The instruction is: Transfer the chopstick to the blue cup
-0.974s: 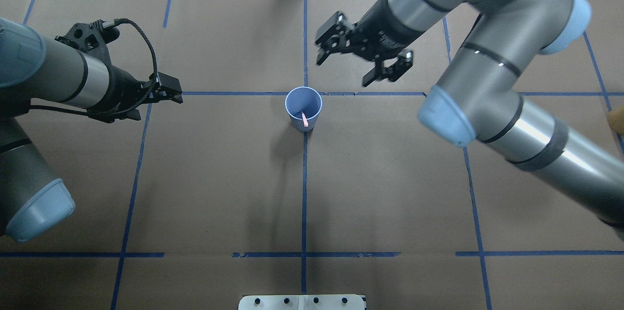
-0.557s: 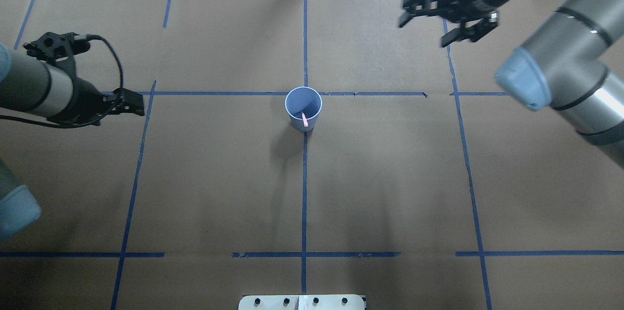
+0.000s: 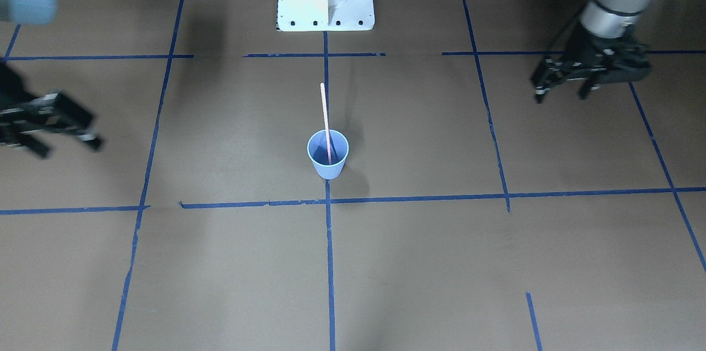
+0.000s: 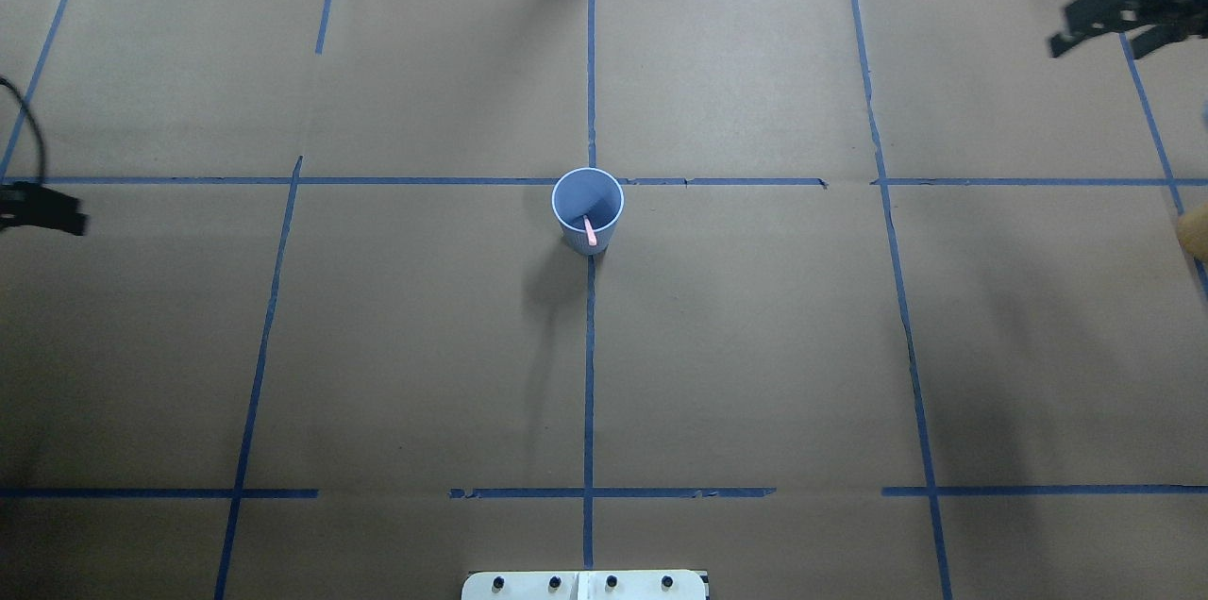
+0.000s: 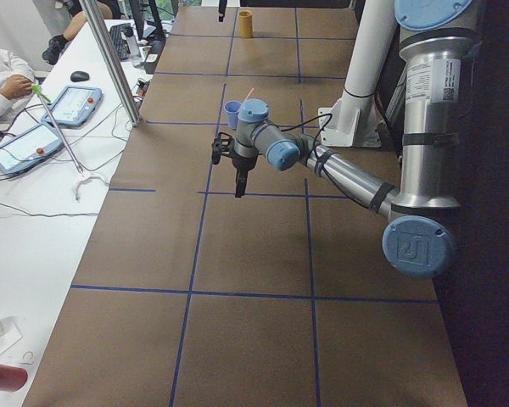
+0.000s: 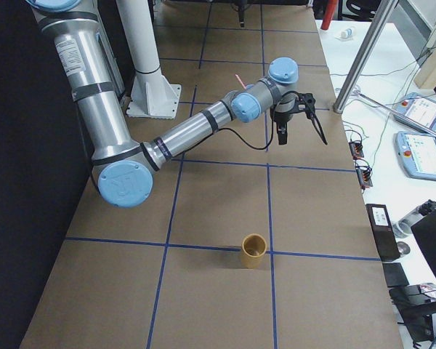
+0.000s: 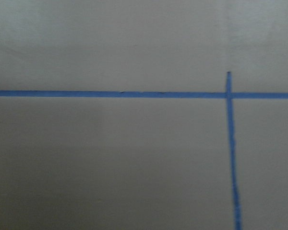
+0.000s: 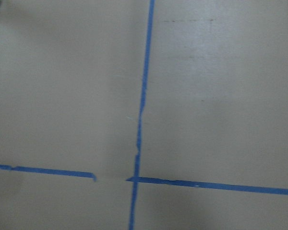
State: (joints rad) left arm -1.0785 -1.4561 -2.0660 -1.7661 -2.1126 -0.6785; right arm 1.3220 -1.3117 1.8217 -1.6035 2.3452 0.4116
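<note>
Left gripper (image 3: 561, 94) & right gripper (image 3: 66, 144) both spread wide, empty, well apart either side of the cup (image 3: 327, 166) w/ chopstick (image 3: 325, 113) standing near-upright in it, so we'd call it done imo.

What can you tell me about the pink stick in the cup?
The chopstick is one thin, straight, pale pink stick, smooth-looking, perhaps plastic. Its lower end sits inside the upright blue cup and it leans on the rim, most of its length sticking out above. Only the cup touches it.
</note>
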